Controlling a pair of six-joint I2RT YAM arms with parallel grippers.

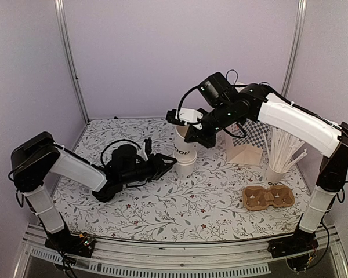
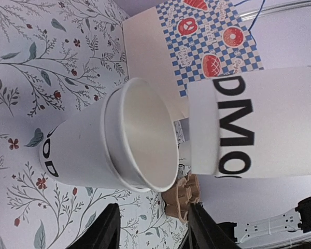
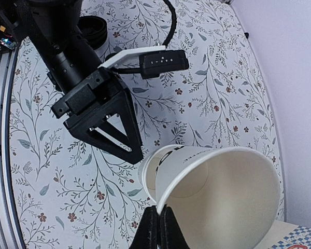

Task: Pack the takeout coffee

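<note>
White paper marks most of what is on the floral tablecloth [image 1: 162, 211]; near the middle the lower cup [image 1: 187, 168] stands upright with its mouth open, black lettering on its side; the upper cup [image 1: 184, 141], lettered the same, hangs tilted just over it, base towards that mouth; whether the two touch I cannot tell.

The right gripper [image 3: 159, 226] reaches in from above; in the right wrist view its fingers are pressed together on the rim of the upper cup, one inside and one outside the wall.

The left gripper [image 1: 168, 164] lies low and level over the cloth, pointing at the lower cup from the left; its fingers [image 2: 102, 232] stand apart with nothing between them; the cup sits just beyond the tips, and I cannot tell whether they make contact.

Behind and to the right of the cups the checkered paper bag [image 1: 247, 146] stands upright, blue and white squares on its face; further right a cup of white sticks [image 1: 275, 174] stands near the edge; in front of that lies a brown cardboard cup carrier [image 1: 268, 197], flat on the cloth.

As for the takeout coffee, no view shows a cup with a black lid, so I cannot tell where it is.
</note>
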